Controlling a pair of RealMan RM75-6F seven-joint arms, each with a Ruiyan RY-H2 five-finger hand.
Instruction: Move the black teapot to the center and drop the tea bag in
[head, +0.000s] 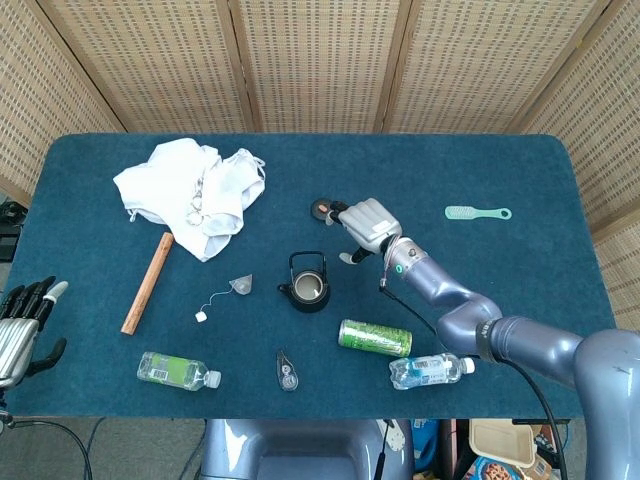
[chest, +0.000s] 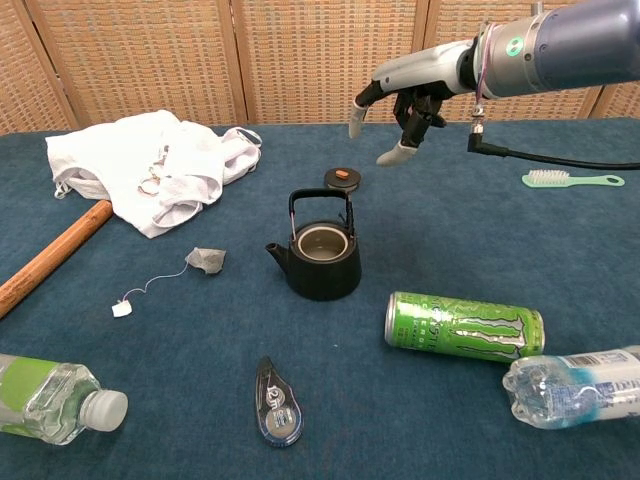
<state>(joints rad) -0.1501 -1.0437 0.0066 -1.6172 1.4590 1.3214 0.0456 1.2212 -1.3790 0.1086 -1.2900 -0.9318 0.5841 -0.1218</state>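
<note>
The black teapot (chest: 320, 262) stands upright near the middle of the blue surface (chest: 480, 215), its lid off and its mouth open to the top. Its short spout points left in the chest view, and its wire handle stands up over the opening, arching from left to right. The lid (chest: 342, 179) lies on the surface just beyond the teapot, on the far side. The tea bag (chest: 207, 259) lies flat to the left of the teapot, well apart from it, with its string trailing left and nearer to a small white tag (chest: 122, 309). The right robot hand (chest: 400, 108) hangs in the air above the surface, beyond and to the right of the teapot and clear of its handle; it holds nothing, its fingers loosely spread and bent downward. The left robot hand (head: 20, 325) shows only in the head view, at the near left edge beside the surface, far from both teapot and tea bag, empty, with its fingers apart and reaching upward in the picture.
</note>
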